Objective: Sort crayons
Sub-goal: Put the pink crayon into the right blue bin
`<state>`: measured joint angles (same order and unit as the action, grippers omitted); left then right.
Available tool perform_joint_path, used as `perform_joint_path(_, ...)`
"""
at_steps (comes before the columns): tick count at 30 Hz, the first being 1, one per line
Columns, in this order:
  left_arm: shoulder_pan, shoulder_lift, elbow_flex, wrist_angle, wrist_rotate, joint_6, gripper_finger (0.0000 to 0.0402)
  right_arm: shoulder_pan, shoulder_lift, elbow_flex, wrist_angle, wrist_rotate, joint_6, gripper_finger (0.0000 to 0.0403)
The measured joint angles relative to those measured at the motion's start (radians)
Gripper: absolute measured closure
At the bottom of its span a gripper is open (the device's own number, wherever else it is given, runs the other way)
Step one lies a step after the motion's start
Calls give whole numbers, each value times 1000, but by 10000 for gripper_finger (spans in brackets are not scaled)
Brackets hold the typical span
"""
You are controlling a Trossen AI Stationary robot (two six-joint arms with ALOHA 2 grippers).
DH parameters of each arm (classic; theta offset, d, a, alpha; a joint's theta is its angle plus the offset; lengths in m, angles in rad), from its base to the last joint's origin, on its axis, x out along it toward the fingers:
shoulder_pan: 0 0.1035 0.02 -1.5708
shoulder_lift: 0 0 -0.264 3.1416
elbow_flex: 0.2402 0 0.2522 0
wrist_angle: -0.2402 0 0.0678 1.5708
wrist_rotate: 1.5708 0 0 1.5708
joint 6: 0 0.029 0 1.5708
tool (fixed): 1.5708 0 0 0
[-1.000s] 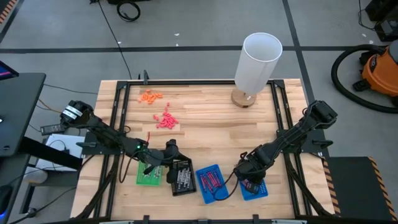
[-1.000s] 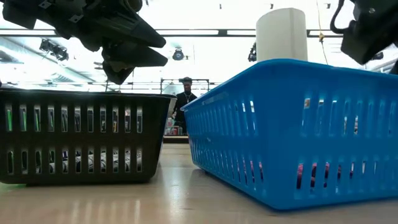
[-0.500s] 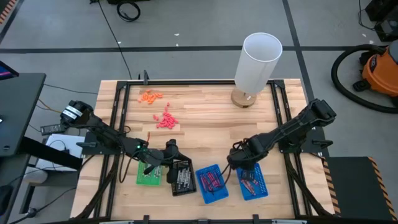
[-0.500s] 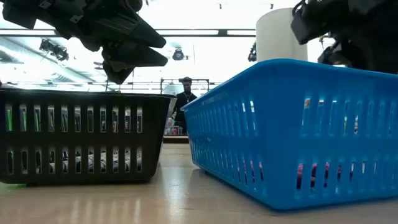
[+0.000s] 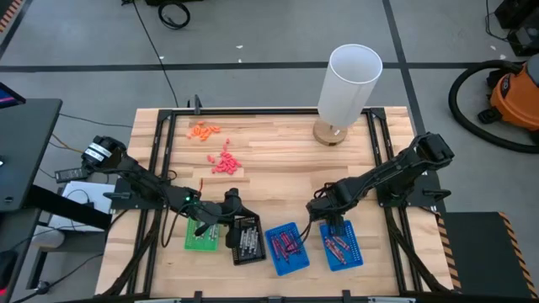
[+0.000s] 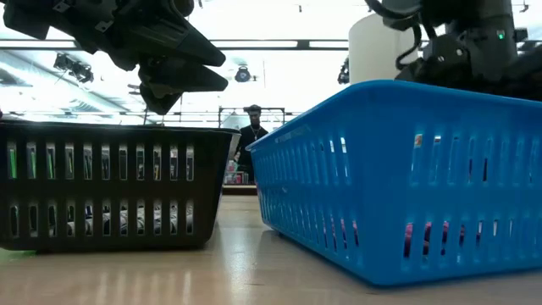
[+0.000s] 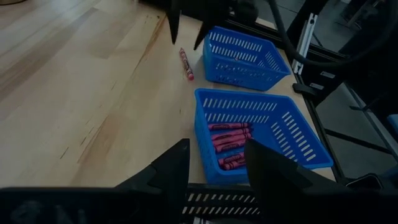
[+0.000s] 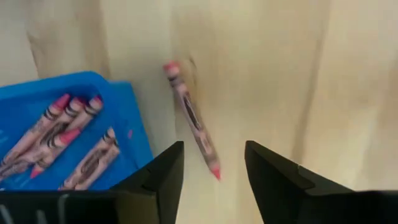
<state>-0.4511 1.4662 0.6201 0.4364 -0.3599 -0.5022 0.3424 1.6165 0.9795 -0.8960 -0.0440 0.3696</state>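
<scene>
One crayon (image 8: 191,119) is seen lying loose on the tabletop (image 5: 278,160) beside a blue tray (image 8: 37,99), under the released right gripper (image 8: 211,171). More crayons fill the trays. The left gripper (image 7: 217,165) is held open.

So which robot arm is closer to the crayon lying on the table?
The right. Its end effector hangs open just over the loose crayon beside a blue tray. The left end effector is far off, over the black tray.
</scene>
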Motion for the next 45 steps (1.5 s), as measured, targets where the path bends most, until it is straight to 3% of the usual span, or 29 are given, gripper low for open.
perform_joint_path(5, 0, 0, 0, -1, 0, 0, 237, 0, 0, -89, 172, -66, -6, 211)
perform_joint_path(9, 0, 0, 0, -1, 0, 0, 237, 19, 0, -109, 212, -80, 3, 210)
perform_joint_path(17, 0, 0, 0, -1, 0, 0, 237, 90, 31, -108, 227, 118, -57, 212)
perform_joint_path(22, 0, 0, 0, 23, -25, 46, 237, 123, 91, -103, 249, 164, -85, 217)
perform_joint_path(27, -7, 0, 0, 71, -36, 129, 237, 105, 98, -103, 244, 155, -98, 247)
perform_joint_path(31, -6, 0, 0, 76, -36, 132, 237, 70, 78, -105, 252, 102, -126, 281)
perform_joint_path(41, -9, 0, 0, 76, -35, 132, 237, 19, 77, -106, 251, 97, -163, 380)
perform_joint_path(45, -11, 0, 0, 79, -71, 145, 237, -7, 79, -68, 196, 121, -189, 386)
